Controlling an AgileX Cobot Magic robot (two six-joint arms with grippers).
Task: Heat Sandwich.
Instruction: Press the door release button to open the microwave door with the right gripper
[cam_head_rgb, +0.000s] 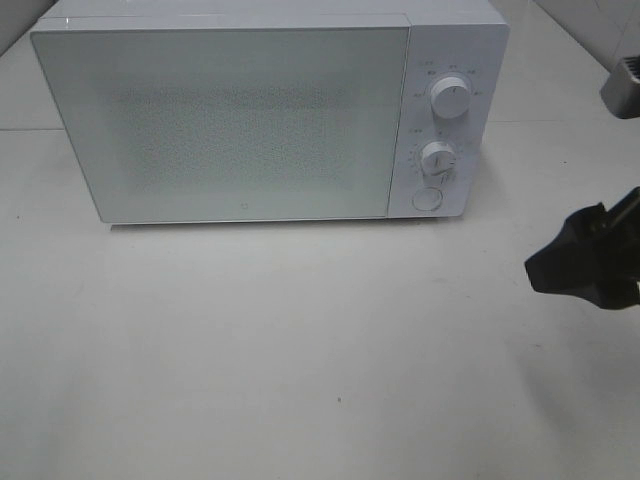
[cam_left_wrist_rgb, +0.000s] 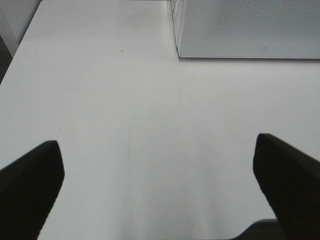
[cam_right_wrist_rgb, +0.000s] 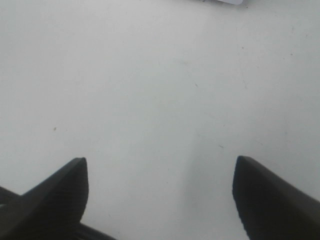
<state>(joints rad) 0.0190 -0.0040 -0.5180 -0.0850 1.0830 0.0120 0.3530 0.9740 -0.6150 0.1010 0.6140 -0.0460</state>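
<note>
- Exterior high view: the white microwave (cam_head_rgb: 250, 120) fills the upper part of the frame with its door (cam_head_rgb: 220, 125) shut. Two knobs (cam_head_rgb: 452, 98) and a round button (cam_head_rgb: 427, 198) run down its right panel.
- The white table (cam_head_rgb: 300, 350) lies bare across the whole lower half, from the microwave's front edge to the bottom of the frame.
- My right gripper (cam_head_rgb: 560, 262) pokes in at the right edge, level with the microwave's foot and well apart from it. From this view I cannot tell its opening.
- Left wrist view: my left gripper (cam_left_wrist_rgb: 156, 141) has its two dark fingers (cam_left_wrist_rgb: 30, 190) spread wide, with nothing between them but table (cam_left_wrist_rgb: 125, 100).
- Ahead of them is the microwave's lower front corner (cam_left_wrist_rgb: 245, 27). The table's edge (cam_left_wrist_rgb: 250, 231) shows close by one finger.
- Right wrist view: my right gripper (cam_right_wrist_rgb: 160, 161) is also spread wide, its fingers (cam_right_wrist_rgb: 55, 200) over plain tabletop (cam_right_wrist_rgb: 150, 75).
- The sandwich shows in none of these views, so I cannot tell where it is.
</note>
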